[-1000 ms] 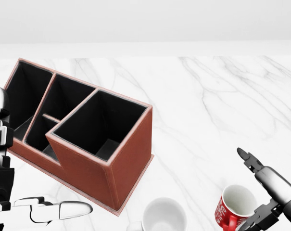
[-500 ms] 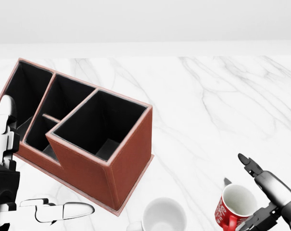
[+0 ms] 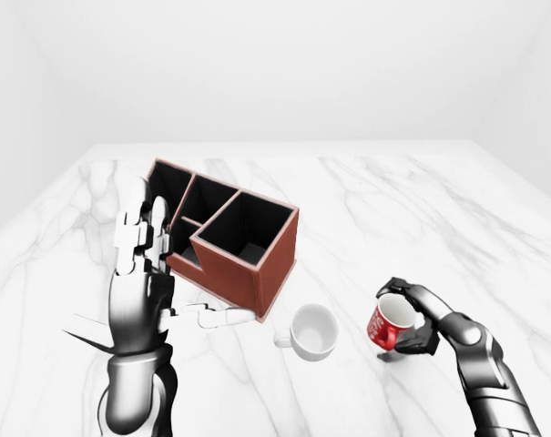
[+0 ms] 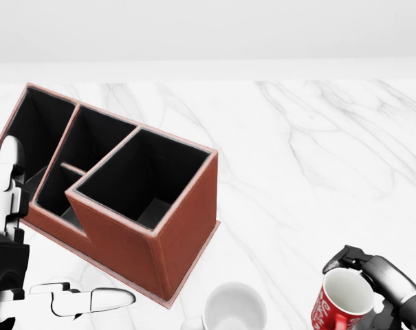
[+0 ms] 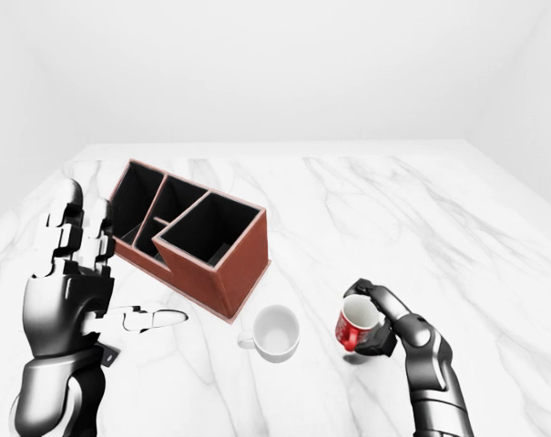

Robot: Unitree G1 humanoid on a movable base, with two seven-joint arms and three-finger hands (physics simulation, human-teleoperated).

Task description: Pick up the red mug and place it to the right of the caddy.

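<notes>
The left robot hand (image 3: 143,273) is raised with fingers spread wide beside the caddy (image 3: 228,238), holding nothing. Just right of the caddy's near corner a white mug (image 3: 312,331) rests on the marble tabletop (image 3: 393,209). Further right, the right robot hand (image 5: 371,323), whose fingers stood open a second ago, has now wrapped them round the red mug (image 5: 354,323), so the grasp looks made and lifting comes next. The mug, red with white lettering and a white inside, stands slightly tilted.
</notes>
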